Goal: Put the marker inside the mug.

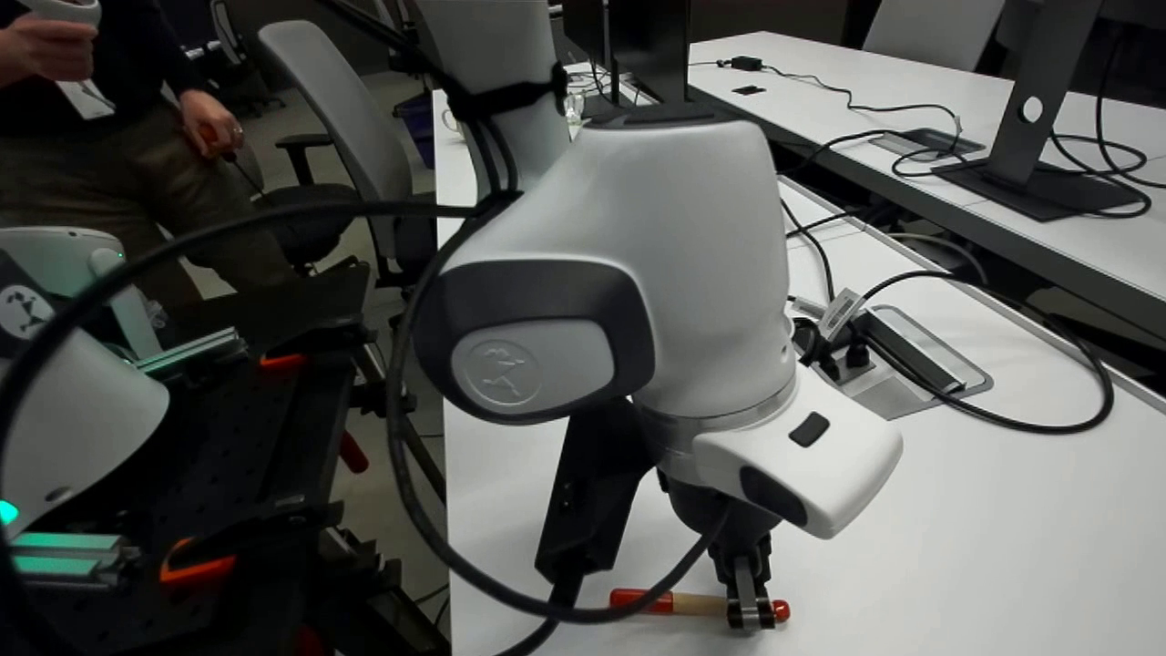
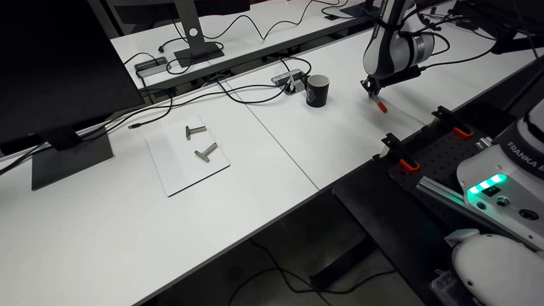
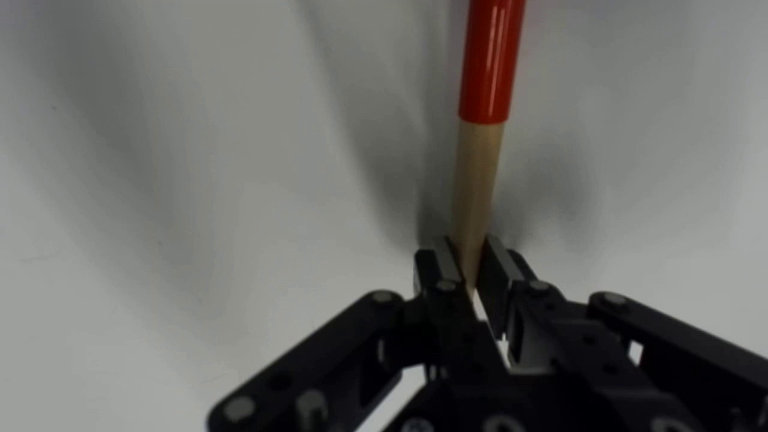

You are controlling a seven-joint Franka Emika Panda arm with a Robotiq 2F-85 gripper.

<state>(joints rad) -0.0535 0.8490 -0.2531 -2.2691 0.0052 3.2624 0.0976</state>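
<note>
Seemingly level, marker in gripper.

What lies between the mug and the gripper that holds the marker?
Only bare table lies between them. This shows in an exterior view, where the mug stands apart from the gripper, which is shut on the marker.

White arm, black screw-studded hand
</note>
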